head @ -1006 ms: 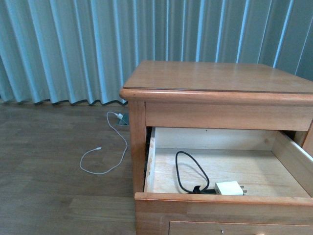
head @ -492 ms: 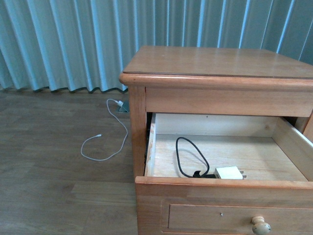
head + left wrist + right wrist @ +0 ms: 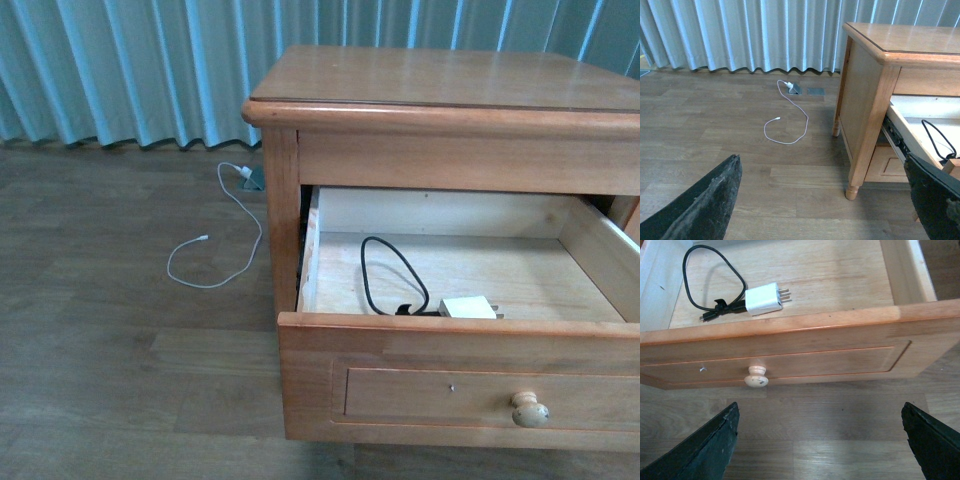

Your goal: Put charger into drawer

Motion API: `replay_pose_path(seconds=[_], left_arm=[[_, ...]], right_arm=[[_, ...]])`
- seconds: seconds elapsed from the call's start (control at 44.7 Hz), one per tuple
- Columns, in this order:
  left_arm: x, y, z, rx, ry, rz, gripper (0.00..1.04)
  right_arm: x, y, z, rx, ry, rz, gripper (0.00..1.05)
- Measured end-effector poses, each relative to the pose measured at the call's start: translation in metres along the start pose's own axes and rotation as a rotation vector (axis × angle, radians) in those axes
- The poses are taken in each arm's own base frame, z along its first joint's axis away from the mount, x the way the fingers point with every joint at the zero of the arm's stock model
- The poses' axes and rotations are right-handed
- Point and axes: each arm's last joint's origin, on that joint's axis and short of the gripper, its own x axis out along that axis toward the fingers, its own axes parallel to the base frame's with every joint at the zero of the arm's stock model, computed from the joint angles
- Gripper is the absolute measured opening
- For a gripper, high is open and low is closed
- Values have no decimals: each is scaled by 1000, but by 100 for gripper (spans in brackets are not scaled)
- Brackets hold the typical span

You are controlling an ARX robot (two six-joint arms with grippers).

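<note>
- The drawer is pulled far out of the nightstand, and its pale inside is open from above.
- The charger lies on the drawer bottom, close behind the front panel. Its black cable makes a loop toward the drawer's left wall.
- The round knob sits on the recessed front, below the charger.
- The nightstand's top hangs over the back part of the drawer.
- The left hand is released, fingers wide apart, over the wooden floor beside the nightstand.
- The right hand is also spread and grasps nothing, in front of the drawer panel.
- A thin white cable lies on the floor near the blue curtain, well apart from the drawer.
</note>
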Motion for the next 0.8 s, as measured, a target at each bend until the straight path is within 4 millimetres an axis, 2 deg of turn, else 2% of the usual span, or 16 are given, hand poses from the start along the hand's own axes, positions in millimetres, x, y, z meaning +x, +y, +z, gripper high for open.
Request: replay_pose_path(seconds=[0.246,0.671,0.805], left_arm=[[0,0,0,0,0,0,99],[0,0,0,0,0,0,99],[0,0,0,0,0,0,99]], right_arm=[[44,11,4,20,94,-21,96],[90,27,14,16,91,-30,96],[110,31,29,24,43,-38,96]])
